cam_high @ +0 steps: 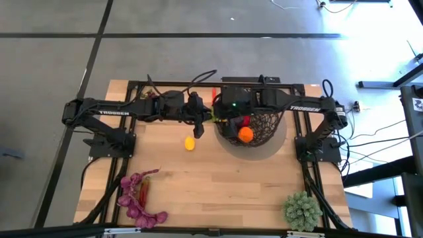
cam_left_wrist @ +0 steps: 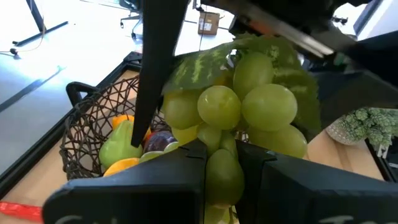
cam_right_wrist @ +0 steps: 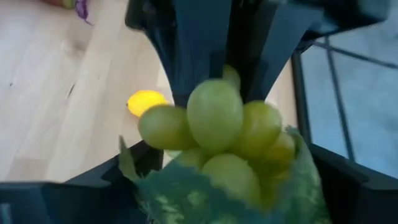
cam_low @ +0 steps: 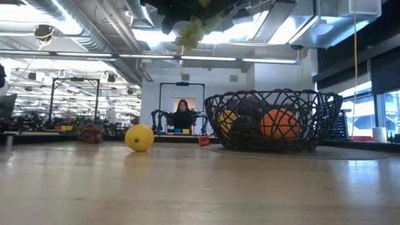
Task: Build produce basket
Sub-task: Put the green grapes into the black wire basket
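High view: both grippers meet beside the basket's (cam_high: 264, 125) left rim, an orange (cam_high: 246, 134) inside, a lemon (cam_high: 190, 143) on the table.

Low view: green grapes (cam_low: 190, 31) hang above.

Left wrist view: the left gripper (cam_left_wrist: 227, 163) pinches the grapes.

Right wrist view: the right gripper's (cam_right_wrist: 217, 180) fingers stand wide around the bunch.

You have open bare wood across the pale wooden tabletop (cam_high: 225, 188) at six o'clock. The small yellow lemon (cam_high: 190, 143) sits just nine o'clock of the dark brown open-weave wire basket (cam_high: 268, 129); both arms crowd its ten o'clock rim.
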Available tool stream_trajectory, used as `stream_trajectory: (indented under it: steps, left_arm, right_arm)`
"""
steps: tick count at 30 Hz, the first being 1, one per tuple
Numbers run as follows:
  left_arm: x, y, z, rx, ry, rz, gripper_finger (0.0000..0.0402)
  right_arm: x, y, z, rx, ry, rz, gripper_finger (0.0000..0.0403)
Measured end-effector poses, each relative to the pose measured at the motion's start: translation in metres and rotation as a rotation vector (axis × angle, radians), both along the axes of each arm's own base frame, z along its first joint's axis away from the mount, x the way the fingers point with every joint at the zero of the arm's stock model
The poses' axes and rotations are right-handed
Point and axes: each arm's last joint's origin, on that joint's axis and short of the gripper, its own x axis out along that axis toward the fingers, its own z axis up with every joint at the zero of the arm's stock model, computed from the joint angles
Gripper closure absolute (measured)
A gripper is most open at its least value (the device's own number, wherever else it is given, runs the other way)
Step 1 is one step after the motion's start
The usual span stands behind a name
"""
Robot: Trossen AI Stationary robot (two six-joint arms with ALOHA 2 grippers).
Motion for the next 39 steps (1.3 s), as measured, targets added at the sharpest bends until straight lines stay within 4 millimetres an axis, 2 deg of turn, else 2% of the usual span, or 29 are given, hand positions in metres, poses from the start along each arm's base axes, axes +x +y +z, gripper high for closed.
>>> stream_trajectory:
  steps: [7, 10, 26, 34, 39]
  left_arm:
    - [0.0, -0.0002, 0.0, 0.0, 0.0, -0.002, 0.0378]
    - [0.0, -0.0002, -0.0002, 0.0, 0.002, -0.002, 0.0378]
    - [-0.0015, 0.0003, -0.0046, 0.023, 0.055, 0.005, 0.0377]
    - [-0.0019, 0.0021, -0.005, 0.016, 0.059, 0.014, 0.0348]
    - [-0.0019, 0.0025, -0.005, 0.011, 0.058, 0.015, 0.0343]
  right_arm:
    - [0.0008, 0.0019, 0.0013, -0.01, -0.015, -0.002, 0.0171]
    - [0.0007, 0.0021, 0.0011, -0.009, -0.012, 0.0, 0.0189]
    - [-0.0036, 0.0051, 0.0098, -0.008, -0.005, 0.006, 0.0194]
    - [-0.0037, 0.0053, 0.0101, -0.006, -0.006, 0.007, 0.0194]
    - [-0.0036, 0.0054, 0.0102, -0.006, -0.007, 0.007, 0.0194]
